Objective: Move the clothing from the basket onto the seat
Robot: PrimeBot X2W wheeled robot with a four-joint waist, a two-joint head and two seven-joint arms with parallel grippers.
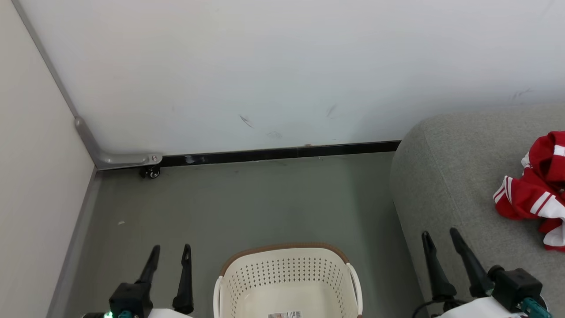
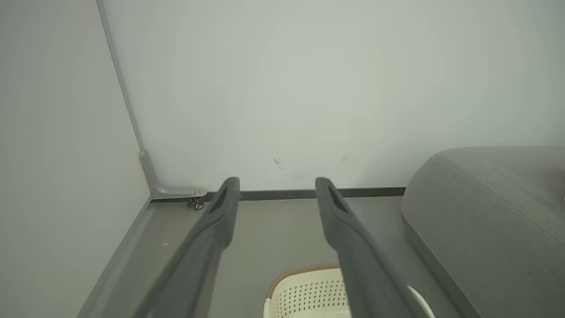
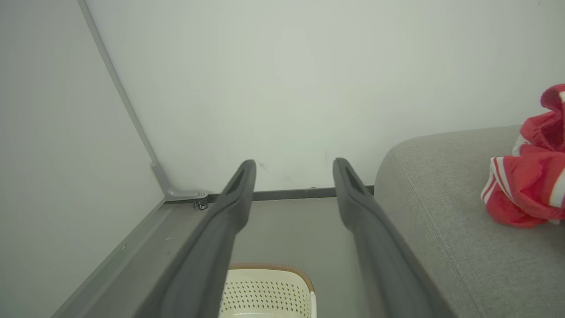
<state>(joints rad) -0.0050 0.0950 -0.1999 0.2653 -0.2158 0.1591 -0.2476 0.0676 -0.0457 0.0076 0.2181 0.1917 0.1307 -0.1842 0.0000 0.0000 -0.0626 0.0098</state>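
Note:
The cream perforated basket [image 1: 288, 282] with a brown rim stands on the floor at the bottom centre, holding nothing but a paper label on its bottom; it also appears as basket [image 2: 309, 293] and basket [image 3: 267, 291]. Red clothing [image 1: 536, 190] with white stripes lies bunched on the grey seat [image 1: 450, 185] at the right; the right wrist view has the clothing [image 3: 527, 176] on the seat [image 3: 441, 221]. My left gripper [image 1: 170, 252] is open to the left of the basket. My right gripper [image 1: 440, 236] is open over the seat's front edge, left of the clothing. Both hold nothing.
A white wall [image 1: 282, 75] runs behind, with a dark baseboard [image 1: 282, 154]. A pale partition [image 1: 31, 176] with a grey metal frame and a small caster [image 1: 151, 172] closes the left side. Grey floor [image 1: 247, 207] lies between basket and wall.

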